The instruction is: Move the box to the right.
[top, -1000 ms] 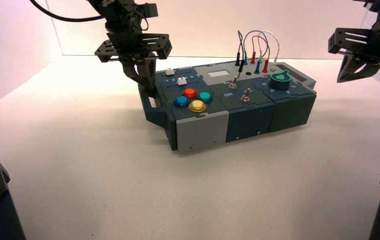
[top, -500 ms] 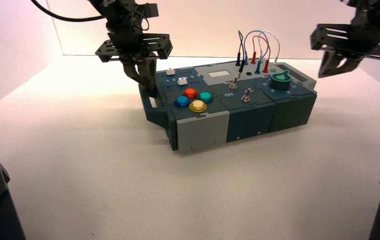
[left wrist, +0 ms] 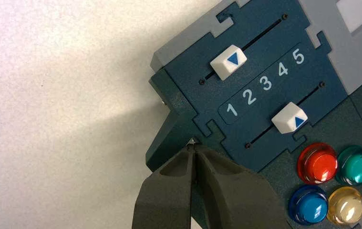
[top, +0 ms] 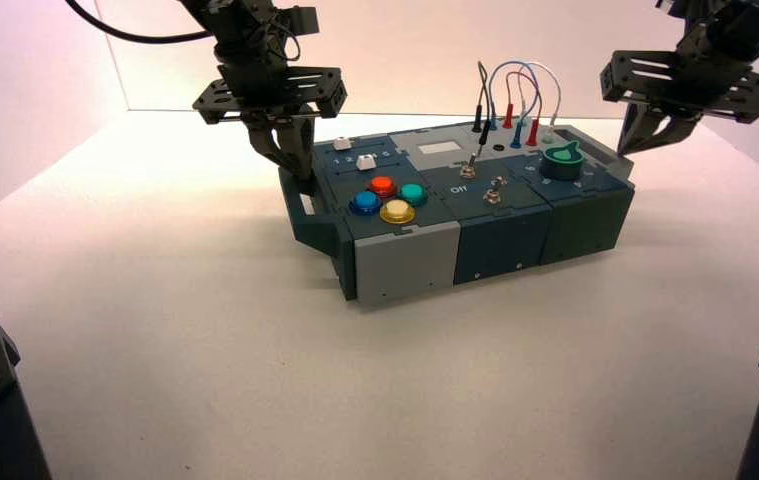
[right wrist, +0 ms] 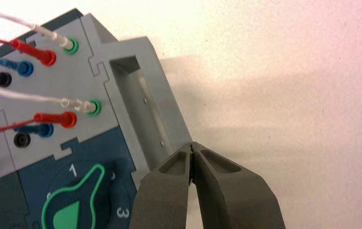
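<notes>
Box [top: 460, 205] stood mid-desk, toward far edge. Left gripper [left wrist: 194, 149] pinched together, touching box's left-end handle [left wrist: 169, 138]. Right gripper [right wrist: 192, 151] likewise closed together, hovering above right-end handle [right wrist: 143, 102].

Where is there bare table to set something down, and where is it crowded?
Free: the wide table in front of the box and to its left. Crowded: the box's left end, where the left tool, shut, sits at the handle, and its right end, where the right tool, shut, hovers.
</notes>
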